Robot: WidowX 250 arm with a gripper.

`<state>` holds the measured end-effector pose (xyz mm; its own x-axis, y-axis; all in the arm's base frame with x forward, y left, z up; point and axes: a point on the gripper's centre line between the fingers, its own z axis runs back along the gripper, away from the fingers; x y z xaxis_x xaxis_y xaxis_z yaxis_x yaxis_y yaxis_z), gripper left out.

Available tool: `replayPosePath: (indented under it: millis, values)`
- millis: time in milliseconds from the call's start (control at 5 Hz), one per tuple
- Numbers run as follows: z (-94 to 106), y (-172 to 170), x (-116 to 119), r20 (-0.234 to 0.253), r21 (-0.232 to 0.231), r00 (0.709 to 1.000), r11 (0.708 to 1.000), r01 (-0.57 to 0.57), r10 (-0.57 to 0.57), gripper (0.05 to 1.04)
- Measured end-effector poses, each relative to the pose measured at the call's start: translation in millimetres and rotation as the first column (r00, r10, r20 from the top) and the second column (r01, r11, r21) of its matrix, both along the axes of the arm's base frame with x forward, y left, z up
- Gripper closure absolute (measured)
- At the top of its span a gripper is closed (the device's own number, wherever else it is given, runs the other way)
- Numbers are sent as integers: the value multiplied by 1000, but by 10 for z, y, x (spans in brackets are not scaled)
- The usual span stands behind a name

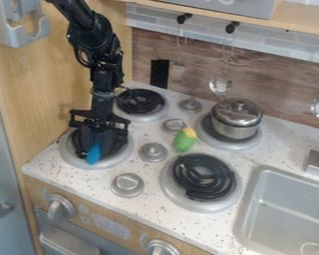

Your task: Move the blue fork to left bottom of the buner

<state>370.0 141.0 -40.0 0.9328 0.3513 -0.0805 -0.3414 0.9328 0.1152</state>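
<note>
The black gripper [101, 142] hangs low over the left front burner [119, 158], at the left of the stovetop. Just below the gripper's lower end shows a blue piece, the blue fork [93, 154], over the front part of that burner. The rest of the fork is hidden behind the gripper. Whether the gripper holds the fork or only stands over it, I cannot tell.
A silver lidded pot [236, 119] stands on the right rear burner. A green and yellow toy [185, 140] lies mid-stove, near several grey knobs [127, 184]. Other burners are at the back left [141, 102] and front right [203, 177]; a sink [282, 214] is at right.
</note>
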Motion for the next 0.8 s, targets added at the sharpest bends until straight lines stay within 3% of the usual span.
replayPosePath:
  millis: [400,600,800]
  values:
    - [52,-69,43,19,36,1000,999,18,-18,103]
    - [508,-223,98,97,93,994,995,45,-54,70]
    - [817,-463,39,147,87,984,993,84,-97,78]
